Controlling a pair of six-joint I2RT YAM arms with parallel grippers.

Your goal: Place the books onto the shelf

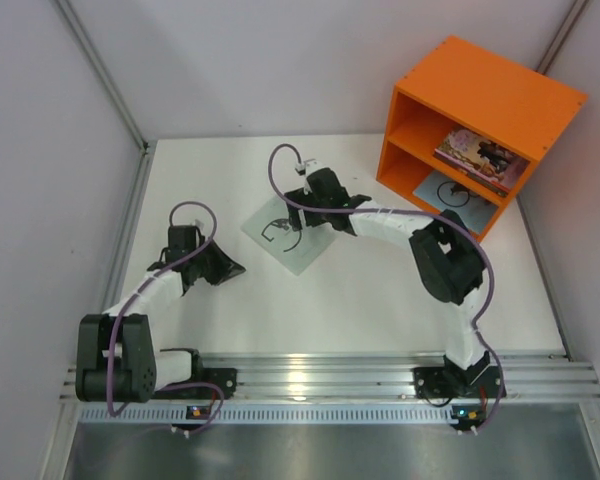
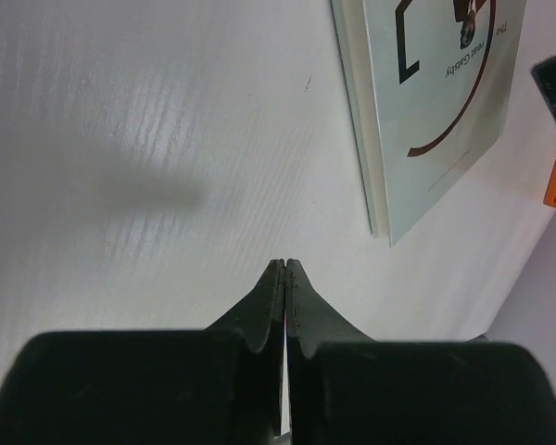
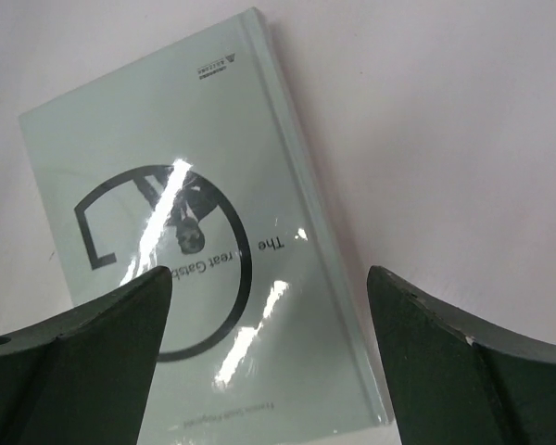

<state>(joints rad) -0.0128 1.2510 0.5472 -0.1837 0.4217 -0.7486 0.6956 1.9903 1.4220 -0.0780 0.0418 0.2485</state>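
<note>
With the thin pale green book (image 3: 213, 278) lying flat on the white desk (image 1: 380, 290), well left of the bright orange 2-compartment shelf (image 1: 480, 90), the right tool (image 3: 269, 287) gapes wide over it and the left tool (image 2: 285, 264) sits pinched shut on nothing, so a flat pinch may skid off the glossy cover.

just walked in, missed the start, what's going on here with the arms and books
Two arms are shelving books. The right gripper hangs open just above a pale green book lying flat on the table, not yet gripping it. The left gripper is shut and empty, over bare table beside that book. The orange shelf at the back right already holds a pink illustrated book in its upper compartment and a light blue book in the lower.
</note>
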